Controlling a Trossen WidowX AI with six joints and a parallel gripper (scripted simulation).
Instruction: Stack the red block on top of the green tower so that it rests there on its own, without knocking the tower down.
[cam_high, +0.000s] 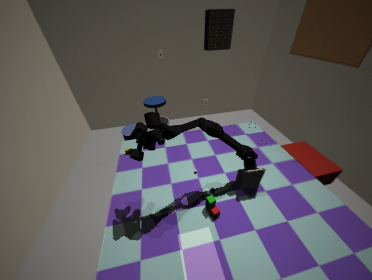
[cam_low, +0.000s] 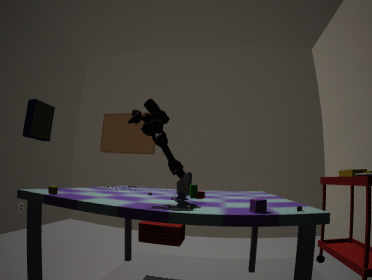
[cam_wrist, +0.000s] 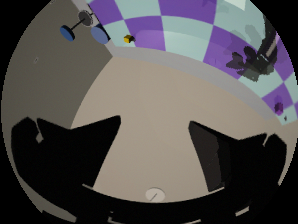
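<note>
From my console, the claw (cam_wrist: 154, 141) stands wide, its two dark fingers well apart with only the pale wall between them, so it holds nothing. In the top view I see the claw (cam_high: 248, 184) raised high at the upper left, far from the green tower (cam_high: 211, 200) and not touching it as far as I can tell. The red block (cam_high: 215, 211) lies on the table right against the near side of the green tower, at its foot. From the exterior view the claw (cam_low: 184, 186) sits to the left of the green tower (cam_low: 193, 190), and the red block (cam_low: 200, 194) shows low on the tower's other side. The arm (cam_high: 210, 127) reaches back from the claw, down toward the green tower, to its base just beside it. Farther from the tower, a small purple cube (cam_low: 258, 205) rests near the table's front edge, and a small yellow piece (cam_low: 53, 189) sits at the far left end
</note>
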